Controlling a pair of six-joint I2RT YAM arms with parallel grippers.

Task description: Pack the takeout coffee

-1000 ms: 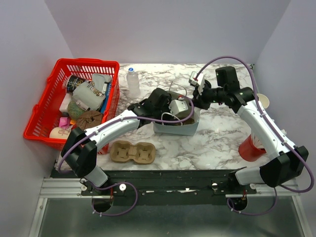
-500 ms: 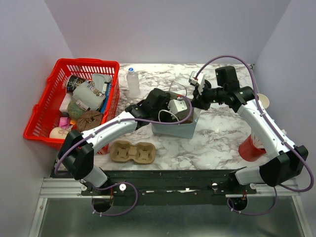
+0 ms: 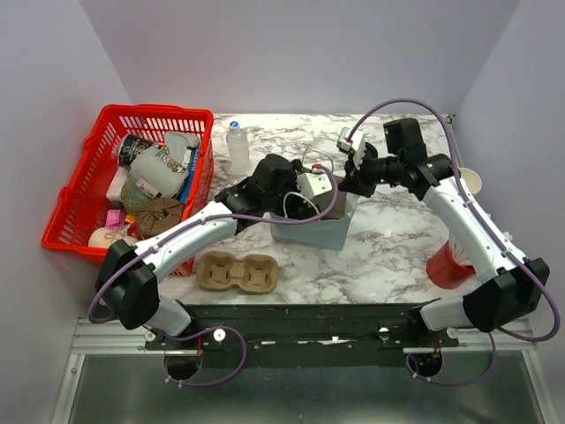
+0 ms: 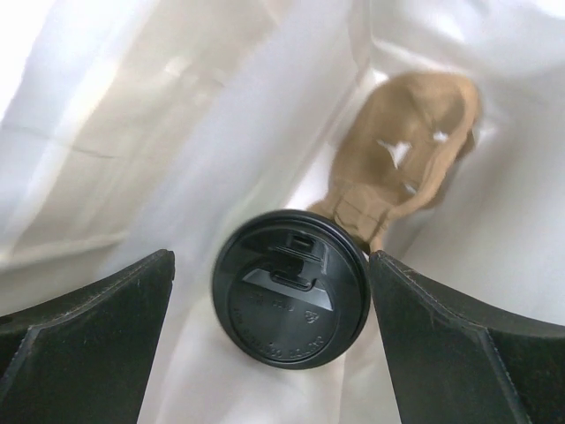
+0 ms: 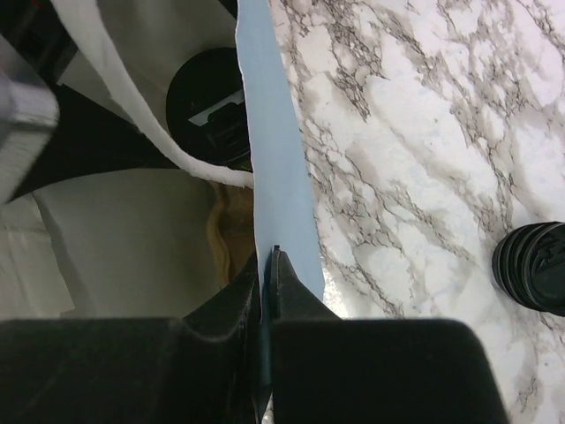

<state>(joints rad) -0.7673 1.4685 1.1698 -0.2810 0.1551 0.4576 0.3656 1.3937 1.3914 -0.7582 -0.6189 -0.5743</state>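
Coffee (image 4: pixel 291 300) between spread fingers (image 4: pixel 97 336) of left hand (image 4: pixel 269 258)

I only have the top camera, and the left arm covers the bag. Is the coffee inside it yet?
Observer: Yes. The left wrist camera shows the cup, black lid on, sitting down in the bag. The left gripper is open, with its fingers clear of the lid on both sides.
Operator: What is the right gripper doing at the rim?
Observer: Its wrist camera shows the right gripper pinched shut on the bag's blue wall.
Operator: Anything else in there?
Observer: A brown cardboard carrier sits next to the cup.
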